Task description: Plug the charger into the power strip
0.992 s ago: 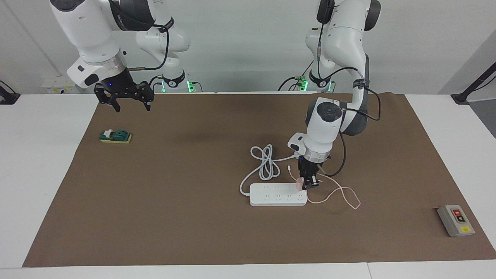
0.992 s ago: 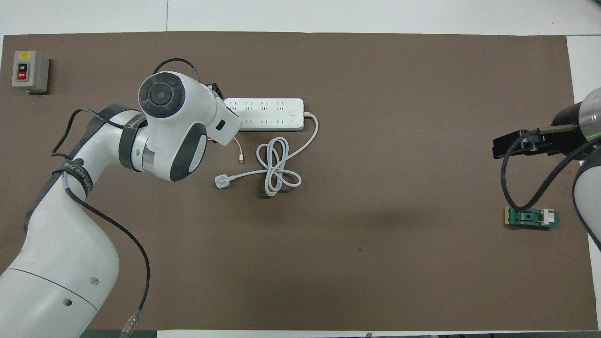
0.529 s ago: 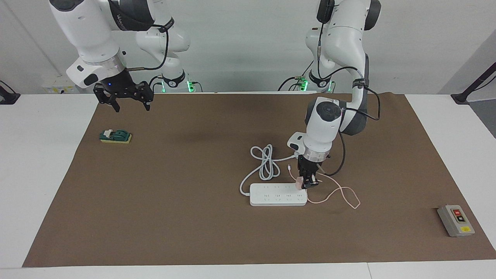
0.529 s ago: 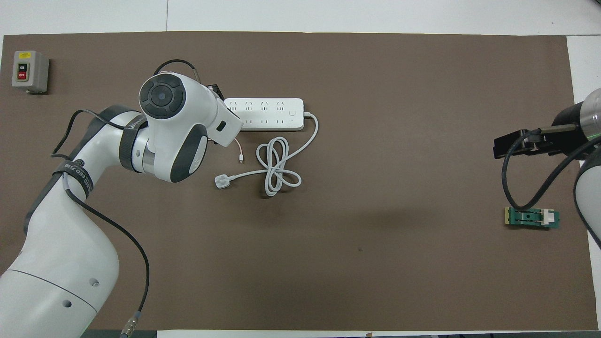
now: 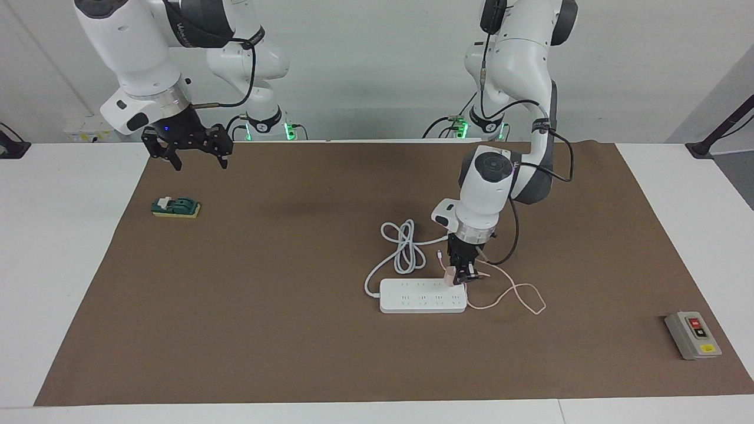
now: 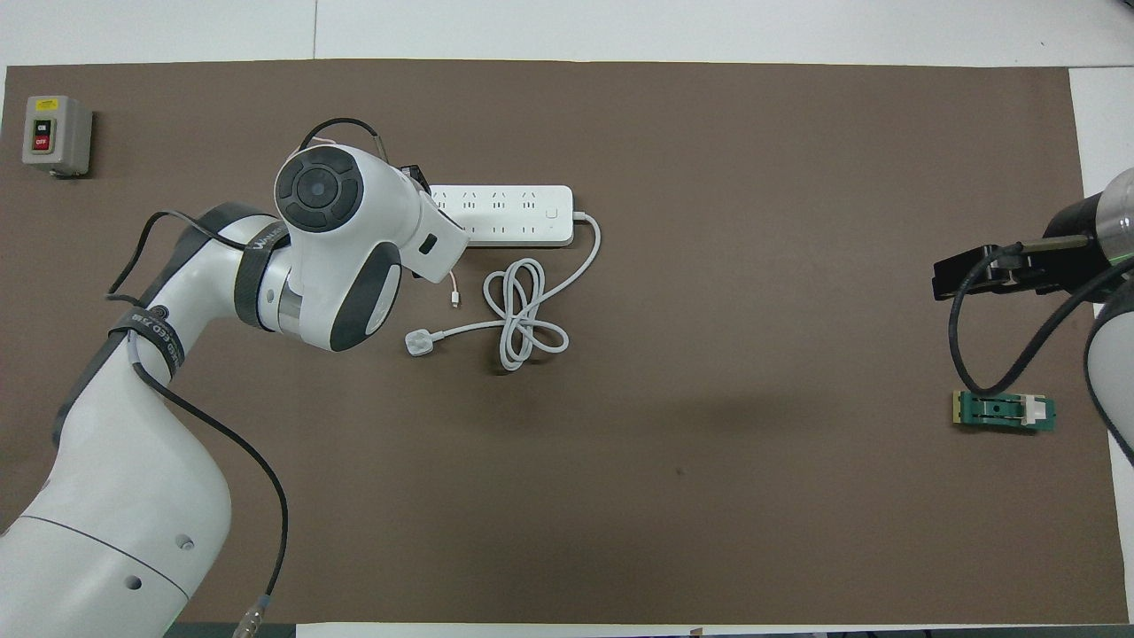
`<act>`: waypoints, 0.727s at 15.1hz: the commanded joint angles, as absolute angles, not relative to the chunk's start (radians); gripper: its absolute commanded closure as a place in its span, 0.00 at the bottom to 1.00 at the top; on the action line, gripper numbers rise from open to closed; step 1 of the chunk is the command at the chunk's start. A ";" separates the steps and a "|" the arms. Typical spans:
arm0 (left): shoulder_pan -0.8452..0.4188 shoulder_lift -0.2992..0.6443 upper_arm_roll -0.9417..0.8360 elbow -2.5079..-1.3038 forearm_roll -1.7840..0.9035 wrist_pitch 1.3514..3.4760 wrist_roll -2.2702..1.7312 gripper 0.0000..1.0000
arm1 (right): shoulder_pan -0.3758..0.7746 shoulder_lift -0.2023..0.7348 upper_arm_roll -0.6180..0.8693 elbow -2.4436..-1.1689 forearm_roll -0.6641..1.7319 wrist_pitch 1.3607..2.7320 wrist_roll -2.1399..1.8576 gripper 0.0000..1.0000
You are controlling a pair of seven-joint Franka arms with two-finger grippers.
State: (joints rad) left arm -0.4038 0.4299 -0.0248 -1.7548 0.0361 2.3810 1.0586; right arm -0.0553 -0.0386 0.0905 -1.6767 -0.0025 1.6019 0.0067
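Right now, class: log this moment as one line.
left claw: shut on charger over power strip end | right claw: open, waiting | charger: not plugged

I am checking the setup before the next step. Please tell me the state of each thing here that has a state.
charger: held over the power strip's end, not seated
power strip: flat, own plug unplugged
left gripper: shut on charger
right gripper: open, waiting above the mat

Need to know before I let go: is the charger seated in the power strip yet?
Cannot tell. The left gripper, shut on the charger, holds it at the power strip's end; the prongs are hidden.
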 commanded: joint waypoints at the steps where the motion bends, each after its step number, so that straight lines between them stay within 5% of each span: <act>1: -0.414 0.399 -0.012 -1.825 0.054 2.411 1.045 1.00 | -0.063 -0.051 0.094 -1.686 -0.008 1.588 0.020 0.00; 11: -0.413 0.402 -0.008 -1.827 0.055 2.444 1.042 1.00 | -0.061 -0.051 0.095 -1.686 -0.008 1.588 0.023 0.00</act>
State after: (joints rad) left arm -0.4026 0.4196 -0.0172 -1.7786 0.0361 2.4075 1.0586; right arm -0.0560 -0.0386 0.0906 -1.6767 -0.0025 1.6019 0.0067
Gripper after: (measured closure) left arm 0.700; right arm 0.000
